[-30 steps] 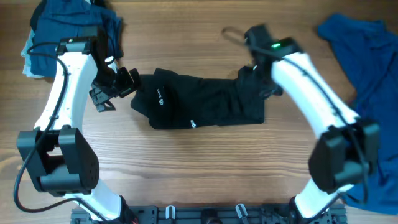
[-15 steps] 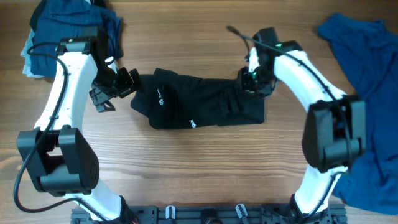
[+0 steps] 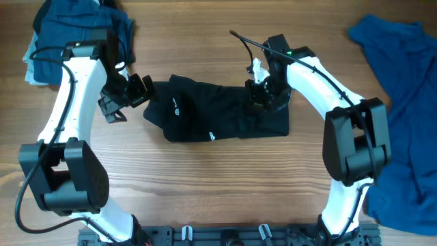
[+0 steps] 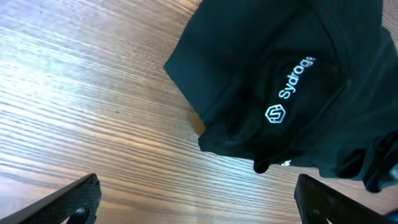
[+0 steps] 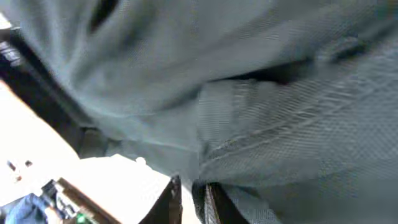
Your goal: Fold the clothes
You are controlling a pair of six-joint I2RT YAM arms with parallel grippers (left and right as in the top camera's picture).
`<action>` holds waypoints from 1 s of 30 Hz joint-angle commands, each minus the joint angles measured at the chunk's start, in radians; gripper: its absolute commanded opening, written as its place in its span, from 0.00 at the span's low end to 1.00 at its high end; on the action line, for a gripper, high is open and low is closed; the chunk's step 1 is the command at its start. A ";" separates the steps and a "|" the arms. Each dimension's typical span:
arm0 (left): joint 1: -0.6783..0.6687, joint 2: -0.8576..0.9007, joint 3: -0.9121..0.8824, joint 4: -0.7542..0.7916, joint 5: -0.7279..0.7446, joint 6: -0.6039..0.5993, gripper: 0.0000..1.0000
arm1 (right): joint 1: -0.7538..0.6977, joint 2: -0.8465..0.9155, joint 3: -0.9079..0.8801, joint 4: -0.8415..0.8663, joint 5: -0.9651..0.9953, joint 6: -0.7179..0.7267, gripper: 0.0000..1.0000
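A black garment (image 3: 212, 113) with a small white logo lies bunched across the middle of the wooden table. My left gripper (image 3: 127, 100) hovers at its left end, open wide, with only bare wood between the fingers. The left wrist view shows the garment's logo end (image 4: 280, 81) just beyond that gripper (image 4: 205, 208). My right gripper (image 3: 261, 92) sits over the garment's upper right part, shut on a fold of the fabric. In the right wrist view the dark cloth (image 5: 249, 93) fills the frame and a fold is pinched in the gripper (image 5: 193, 202).
A pile of blue clothes (image 3: 75, 27) lies at the back left corner behind the left arm. Another blue garment (image 3: 403, 89) is spread along the right edge. The right arm's cable (image 3: 240, 39) loops above the table.
My right gripper closed on the garment's right end and moved left over the cloth. The left arm and gripper stayed still.
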 commanded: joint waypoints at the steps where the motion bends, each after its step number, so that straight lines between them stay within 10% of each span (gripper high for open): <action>1: -0.005 0.001 -0.003 0.009 0.016 0.002 1.00 | 0.001 -0.066 0.029 -0.003 -0.104 -0.015 0.14; 4: -0.005 0.001 -0.005 0.009 0.016 0.002 1.00 | -0.010 -0.148 0.076 -0.002 -0.096 -0.014 0.27; 5: -0.005 0.001 -0.010 0.010 0.016 0.002 1.00 | -0.015 -0.202 0.115 -0.031 -0.036 -0.024 0.78; 6: -0.005 0.002 -0.011 0.010 0.016 0.002 1.00 | -0.017 -0.247 0.158 -0.084 0.088 -0.022 0.99; 14: -0.005 0.002 -0.011 0.015 0.016 0.005 1.00 | -0.040 -0.301 0.171 -0.201 0.415 0.037 1.00; 30: -0.005 0.002 -0.011 0.033 0.015 0.006 1.00 | -0.295 -0.150 -0.162 0.011 0.225 -0.131 1.00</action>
